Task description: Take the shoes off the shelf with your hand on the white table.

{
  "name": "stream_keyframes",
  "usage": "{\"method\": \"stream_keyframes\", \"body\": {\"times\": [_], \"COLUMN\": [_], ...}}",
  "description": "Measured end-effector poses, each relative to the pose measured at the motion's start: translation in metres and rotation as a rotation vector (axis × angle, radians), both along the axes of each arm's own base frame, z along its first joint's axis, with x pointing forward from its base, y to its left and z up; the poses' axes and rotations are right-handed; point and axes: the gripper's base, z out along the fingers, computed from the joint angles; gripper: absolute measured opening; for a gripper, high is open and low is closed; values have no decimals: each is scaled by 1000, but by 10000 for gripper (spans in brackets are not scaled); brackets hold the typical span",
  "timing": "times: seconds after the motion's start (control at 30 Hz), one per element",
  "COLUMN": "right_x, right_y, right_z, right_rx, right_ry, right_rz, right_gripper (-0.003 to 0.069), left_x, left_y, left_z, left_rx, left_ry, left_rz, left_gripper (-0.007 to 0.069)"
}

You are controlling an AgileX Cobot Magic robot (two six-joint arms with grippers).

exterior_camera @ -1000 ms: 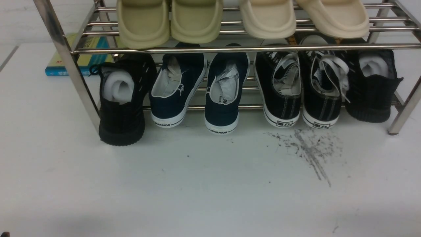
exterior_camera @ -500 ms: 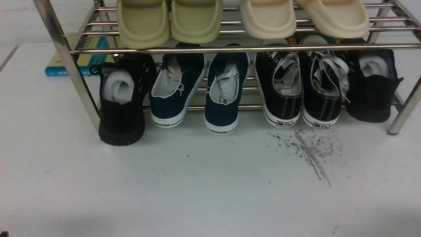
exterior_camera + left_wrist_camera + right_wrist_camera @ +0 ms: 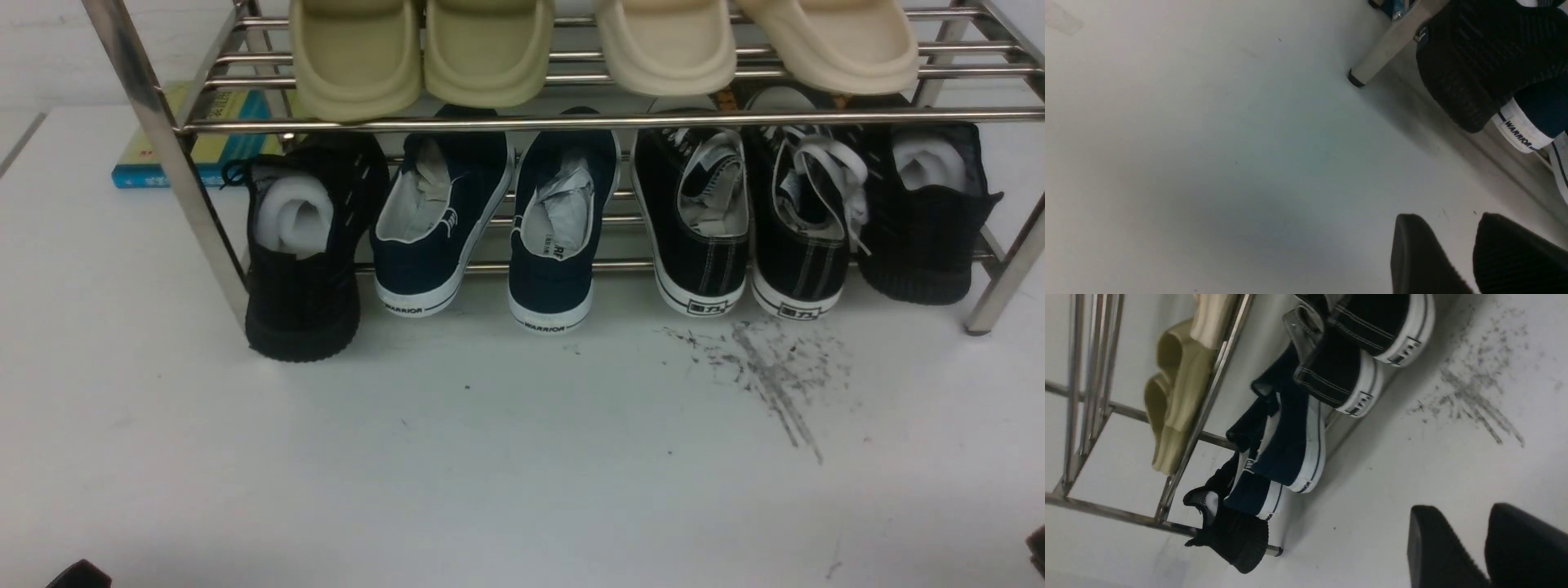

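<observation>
Above the white table (image 3: pixel 1404 469), right tool (image 3: pixel 1466 512) slightly open, empty, nothing in contact.

The right pincer (image 3: pixel 1466 510), jaws slightly apart, hangs above the white table (image 3: pixel 1392 465), apart from the shoes (image 3: pixel 1331 375).

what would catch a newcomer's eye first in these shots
The chrome shelf spans the far part of the white table, its lower tier lined with six dark shoes, heels toward the camera, and pale slippers on the upper tier. Next comes the patch of dark scuff marks on the table, right in front of the black lace-up sneakers.
</observation>
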Motion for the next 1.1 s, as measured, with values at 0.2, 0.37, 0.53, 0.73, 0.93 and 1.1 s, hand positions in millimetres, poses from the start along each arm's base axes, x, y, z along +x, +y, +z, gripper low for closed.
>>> {"method": "stream_keyframes", "body": {"times": [0.2, 0.37, 0.53, 0.73, 0.93, 1.1], "right_x": [-4, 43, 110, 173, 227, 261], "right_y": [0, 7, 8, 14, 53, 81], "right_z": [79, 129, 135, 138, 136, 128], "right_rx": [-307, -638, -738, -767, -877, -968], "right_ry": [-234, -11, 359, 455, 377, 351], "right_rz": [10, 233, 470, 565, 620, 593], "right_gripper": [17, 0, 6, 39, 185, 359], "left_x": [0, 0, 0, 0, 0, 0], "left_y": [1, 2, 5, 8, 8, 8], "left_z": [0, 0, 0, 0, 0, 0], "left_rx": [1, 57, 141, 216, 228, 229], "left_ry": [0, -1, -3, -3, -2, -2], "left_rz": [6, 11, 17, 23, 24, 24], "left_gripper": [242, 242, 242, 242, 242, 242]}}
